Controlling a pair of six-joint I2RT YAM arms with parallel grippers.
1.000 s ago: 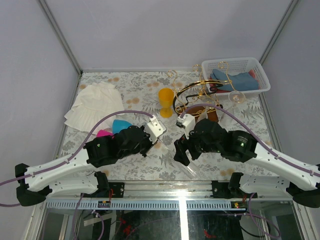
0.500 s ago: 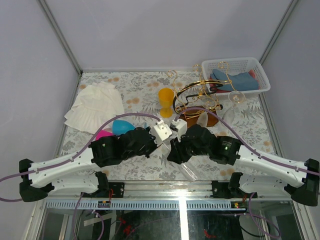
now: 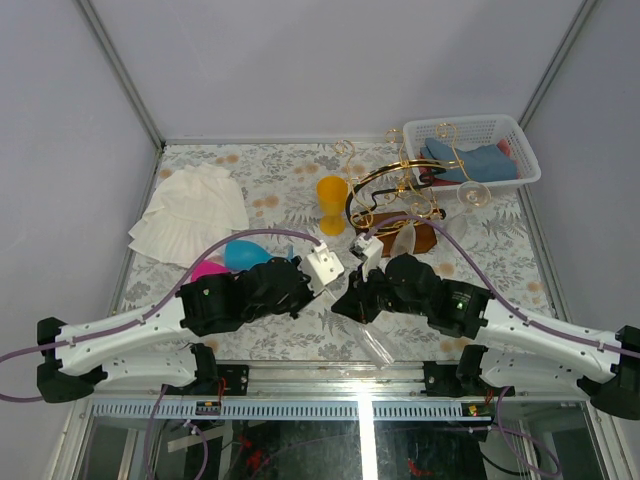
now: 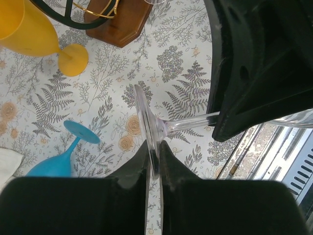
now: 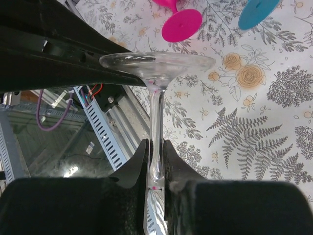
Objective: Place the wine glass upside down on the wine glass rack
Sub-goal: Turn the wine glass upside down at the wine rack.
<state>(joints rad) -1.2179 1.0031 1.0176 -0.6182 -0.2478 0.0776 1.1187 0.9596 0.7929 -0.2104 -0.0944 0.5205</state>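
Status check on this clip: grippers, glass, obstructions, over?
Left gripper shut on wine glass foot; right gripper shut on its stem. Glass between both arms, not yet on wine glass rack. Yellow goblet stands close beside the rack.

Left hand (image 3: pixel 322 292) and right hand (image 3: pixel 345 303) meet over the near tabletop (image 3: pixel 270 185). A clear wine glass (image 3: pixel 374 343) shows beneath the right hand.

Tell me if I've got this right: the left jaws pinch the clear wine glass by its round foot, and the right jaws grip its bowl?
Not quite. The right jaws close on the thin stem of the clear wine glass, not its bowl; the right wrist view shows it. The left jaws do pinch the round foot.
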